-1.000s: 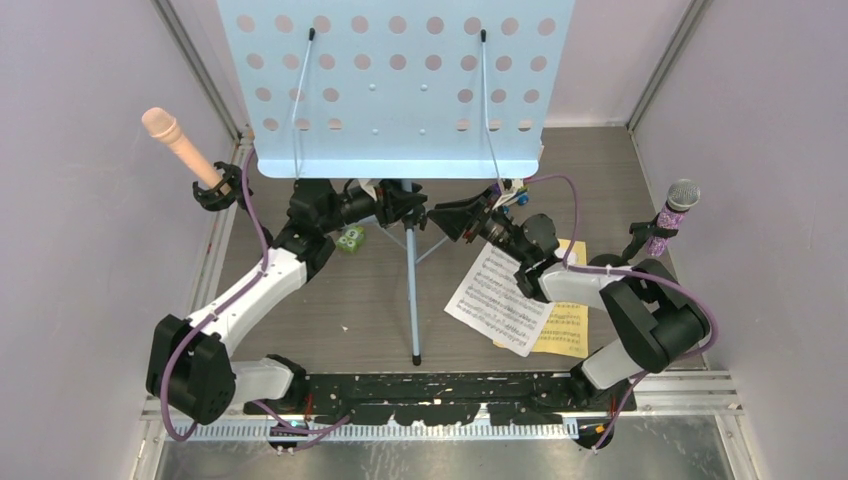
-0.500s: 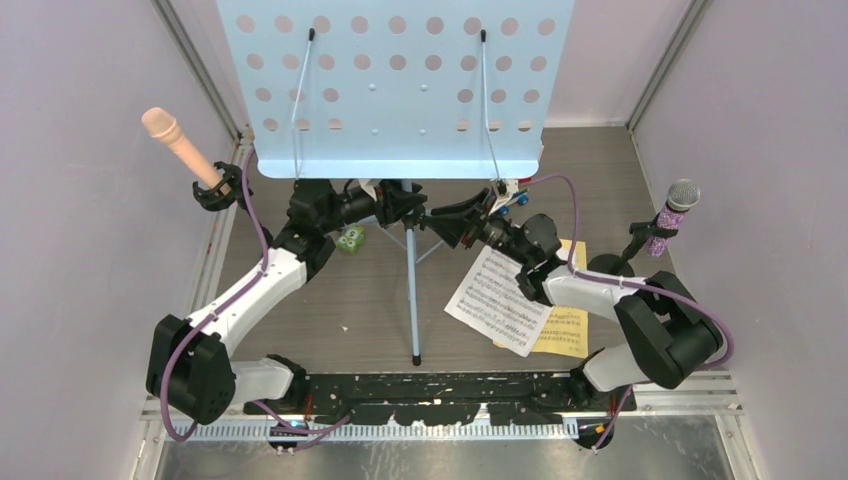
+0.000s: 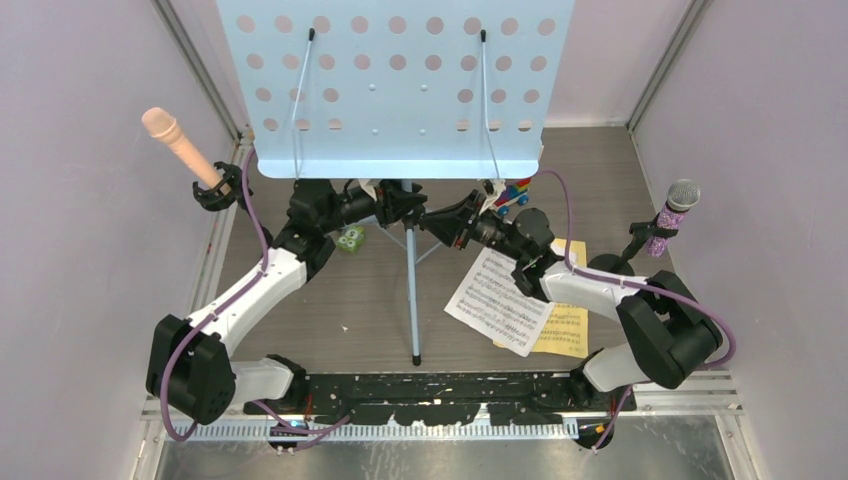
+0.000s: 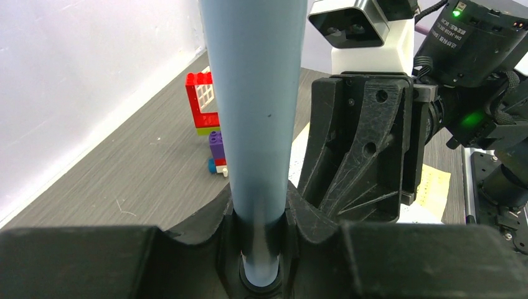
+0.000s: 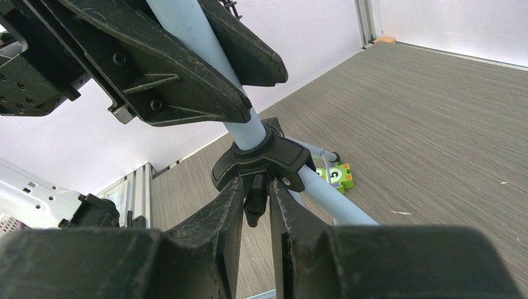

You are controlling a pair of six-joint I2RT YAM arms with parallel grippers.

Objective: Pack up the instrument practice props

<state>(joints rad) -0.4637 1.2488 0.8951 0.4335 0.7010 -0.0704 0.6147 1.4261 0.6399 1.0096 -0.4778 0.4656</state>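
Left gripper [image 3: 403, 208] clamped on the round pale-blue pole [image 4: 252, 124] of the pale-blue perforated music rack [image 3: 395, 90]. The rack stands upright mid-table, toward the far side.

Change vs. 1 s ago: right gripper [image 5: 256, 185] has moved left, up to the pole. Its fingers are narrow, straddling the small black knob [image 5: 252, 212] on the black tripod collar [image 5: 280, 156]. Contact with the knob: cannot tell.

Colourful toy brick car [image 3: 516, 192] beyond the right wrist is now more exposed.

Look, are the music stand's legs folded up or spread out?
Spread out. The music stand stands upright; its tripod legs splay apart.
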